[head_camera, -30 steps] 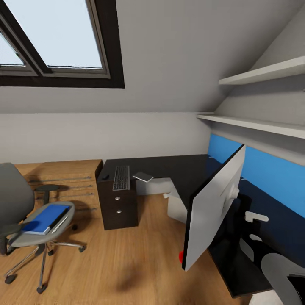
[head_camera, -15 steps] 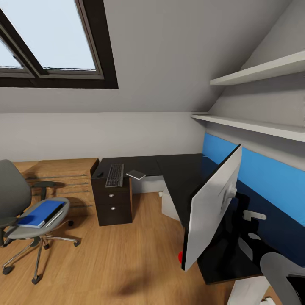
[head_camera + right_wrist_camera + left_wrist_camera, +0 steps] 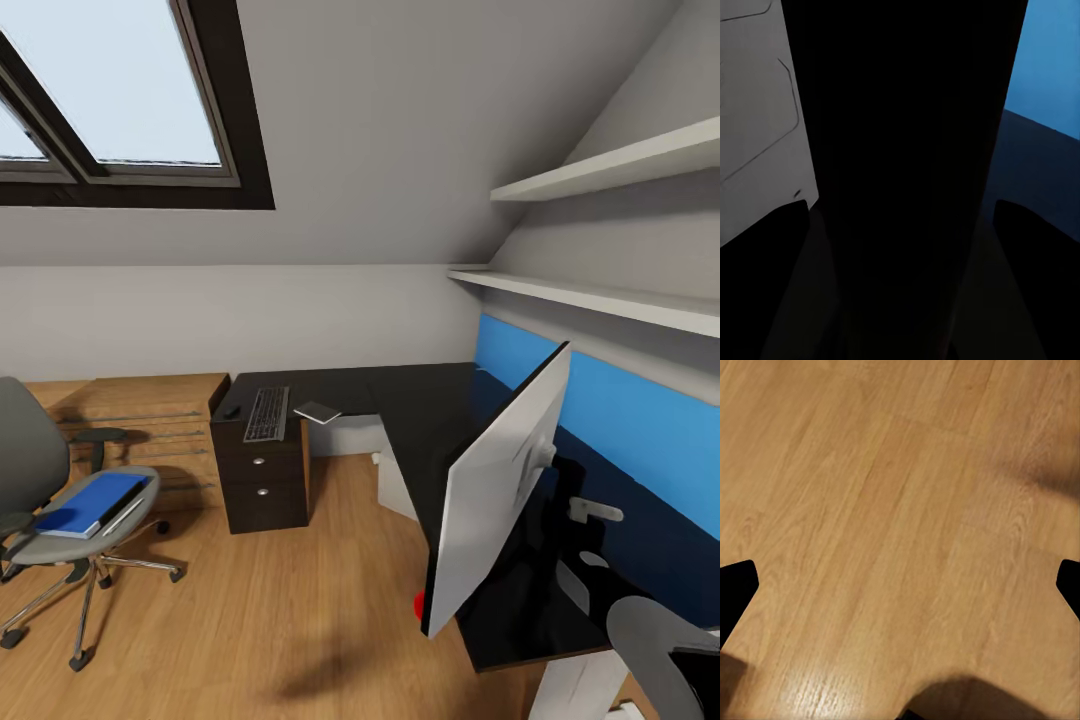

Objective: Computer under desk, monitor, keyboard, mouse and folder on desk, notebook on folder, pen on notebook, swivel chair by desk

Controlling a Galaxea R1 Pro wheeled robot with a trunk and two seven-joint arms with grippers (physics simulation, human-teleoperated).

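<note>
Mostly attic rm: black desk (image 3: 420, 400), wood floor (image 3: 270, 610).

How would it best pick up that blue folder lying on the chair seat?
Judging by its flat pose, grip the folder by its long edge facing the room, the tool coming low from the seat's open front. The swivel chair backrest blocks the far side.

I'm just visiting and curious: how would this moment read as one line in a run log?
folder: on chair seat | keyboard: on desk | monitor: in right claw, over desk, back to camera | left claw: open over floor
</note>
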